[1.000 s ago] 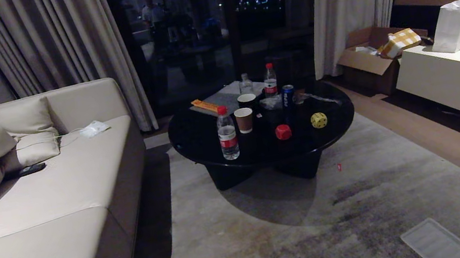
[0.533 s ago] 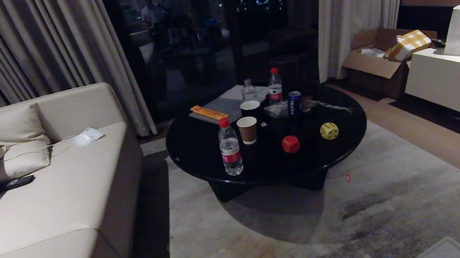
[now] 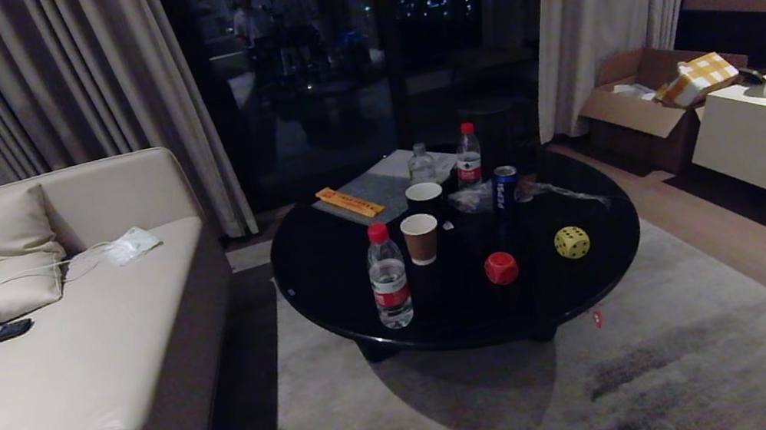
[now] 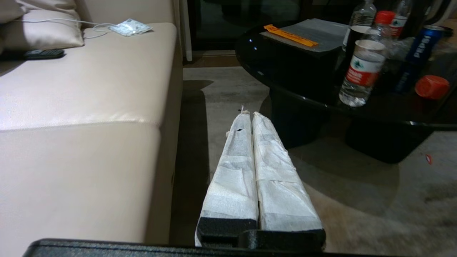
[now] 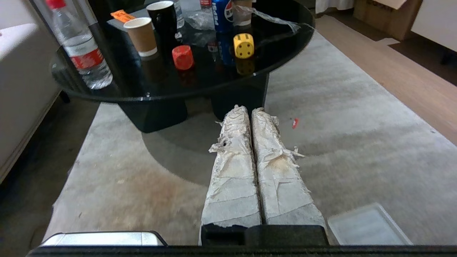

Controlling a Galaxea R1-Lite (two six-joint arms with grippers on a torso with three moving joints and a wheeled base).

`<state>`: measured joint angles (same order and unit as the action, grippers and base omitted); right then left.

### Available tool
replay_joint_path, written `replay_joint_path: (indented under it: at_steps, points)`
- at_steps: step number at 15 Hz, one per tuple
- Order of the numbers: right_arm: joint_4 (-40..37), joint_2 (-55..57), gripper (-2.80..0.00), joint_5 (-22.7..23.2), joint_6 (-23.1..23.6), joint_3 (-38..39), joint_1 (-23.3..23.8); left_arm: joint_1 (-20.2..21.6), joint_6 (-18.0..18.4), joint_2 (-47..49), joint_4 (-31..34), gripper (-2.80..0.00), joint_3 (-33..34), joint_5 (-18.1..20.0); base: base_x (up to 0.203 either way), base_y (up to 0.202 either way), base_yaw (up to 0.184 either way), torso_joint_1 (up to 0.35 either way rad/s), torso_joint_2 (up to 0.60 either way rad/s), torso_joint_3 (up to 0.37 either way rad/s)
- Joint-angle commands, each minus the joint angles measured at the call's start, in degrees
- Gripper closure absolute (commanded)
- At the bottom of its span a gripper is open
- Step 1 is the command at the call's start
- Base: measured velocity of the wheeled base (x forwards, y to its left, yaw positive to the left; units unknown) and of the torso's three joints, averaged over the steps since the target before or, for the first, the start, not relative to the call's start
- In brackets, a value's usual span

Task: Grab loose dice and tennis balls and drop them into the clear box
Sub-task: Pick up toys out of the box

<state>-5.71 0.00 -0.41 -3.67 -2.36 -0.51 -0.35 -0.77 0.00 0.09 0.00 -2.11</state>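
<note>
Two dice lie on the round black table [image 3: 333, 286]: a red die [image 3: 501, 268] near its front and a yellow die [image 3: 572, 242] to the right of it. The right wrist view shows the red die [image 5: 182, 57] and the yellow die [image 5: 244, 45] on the table ahead. My left gripper [image 4: 249, 113] is shut and empty, high over the rug between sofa and table, with the red die [image 4: 432, 86] off to one side. My right gripper [image 5: 249, 109] is shut and empty, short of the table's base. Neither arm shows in the head view. The tennis balls are out of view.
On the table stand a water bottle [image 3: 389, 276], a brown paper cup [image 3: 421, 238], a black cup [image 3: 425, 200], a blue can [image 3: 504, 187] and a second bottle [image 3: 467, 156]. A beige sofa [image 3: 65, 361] runs along the left. The clear box stands on the rug.
The whole head picture has shifted: the table now sits lower, larger and nearer, and the sofa cushions have slid off to the left. The dice keep their places on the table.
</note>
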Motion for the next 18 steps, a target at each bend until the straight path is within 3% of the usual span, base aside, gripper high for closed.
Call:
replay_joint_path:
  at_steps: [1,18]
  points:
    - [0.0,0.1,0.0,0.1,0.0,0.0,0.0,0.0,0.0,0.1,0.0,0.0,0.1,0.0,0.185,0.0,0.0,0.005,0.0,-0.002]
    - [0.0,0.1,0.0,0.1,0.1,0.0,0.0,0.0,0.2,0.1,0.0,0.0,0.1,0.0,0.18,0.0,0.0,0.003,0.0,0.002]
